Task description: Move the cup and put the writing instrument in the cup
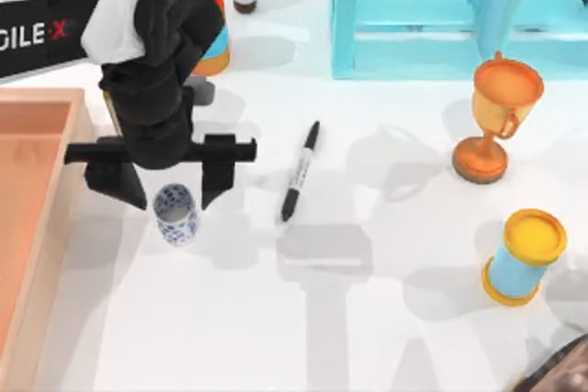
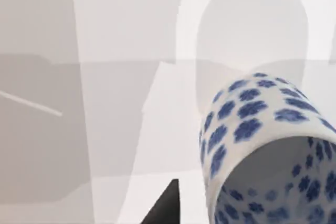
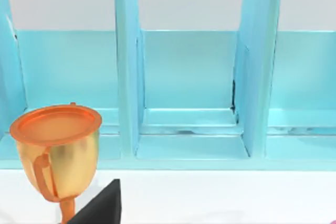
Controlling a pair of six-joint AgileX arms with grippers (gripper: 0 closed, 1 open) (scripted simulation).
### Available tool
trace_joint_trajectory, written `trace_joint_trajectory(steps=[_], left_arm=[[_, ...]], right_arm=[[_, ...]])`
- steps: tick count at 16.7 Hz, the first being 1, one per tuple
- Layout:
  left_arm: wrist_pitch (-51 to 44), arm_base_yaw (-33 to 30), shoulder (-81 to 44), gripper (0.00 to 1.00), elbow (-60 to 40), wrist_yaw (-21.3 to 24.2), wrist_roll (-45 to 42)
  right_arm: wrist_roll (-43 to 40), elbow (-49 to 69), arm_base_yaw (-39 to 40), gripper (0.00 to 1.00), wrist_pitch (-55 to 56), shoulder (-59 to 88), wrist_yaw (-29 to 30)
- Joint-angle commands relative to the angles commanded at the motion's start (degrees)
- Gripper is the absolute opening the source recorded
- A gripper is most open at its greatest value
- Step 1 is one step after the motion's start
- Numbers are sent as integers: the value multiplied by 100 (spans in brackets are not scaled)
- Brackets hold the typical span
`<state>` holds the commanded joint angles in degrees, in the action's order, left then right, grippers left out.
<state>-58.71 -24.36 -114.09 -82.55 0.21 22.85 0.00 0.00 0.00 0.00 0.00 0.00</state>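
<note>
Between spread jaws, floral cylindrical cup [image 1: 175, 214]

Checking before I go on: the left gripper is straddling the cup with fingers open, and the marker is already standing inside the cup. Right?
Not quite. The marker is not in the cup; the top view shows it lying flat on the table, off to the cup's right. The rest holds: the left gripper straddles the cup with fingers open.
</note>
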Motion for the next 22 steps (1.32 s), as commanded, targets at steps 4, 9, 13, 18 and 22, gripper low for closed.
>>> trace_joint_trajectory(steps=[4, 9, 13, 18, 22], left_arm=[[0, 0, 0, 100, 0, 0, 0], [0, 0, 0, 100, 0, 0, 0], [-224, 6, -25, 100, -224, -5, 19], [-1694, -21, -62, 100, -1687, -5, 41], [-2993, -33, -11, 100, -2952, 0, 39]], right_arm=[[0, 0, 0, 100, 0, 0, 0], [0, 0, 0, 100, 0, 0, 0], [0, 0, 0, 100, 0, 0, 0], [0, 0, 0, 100, 0, 0, 0], [0, 0, 0, 100, 0, 0, 0]])
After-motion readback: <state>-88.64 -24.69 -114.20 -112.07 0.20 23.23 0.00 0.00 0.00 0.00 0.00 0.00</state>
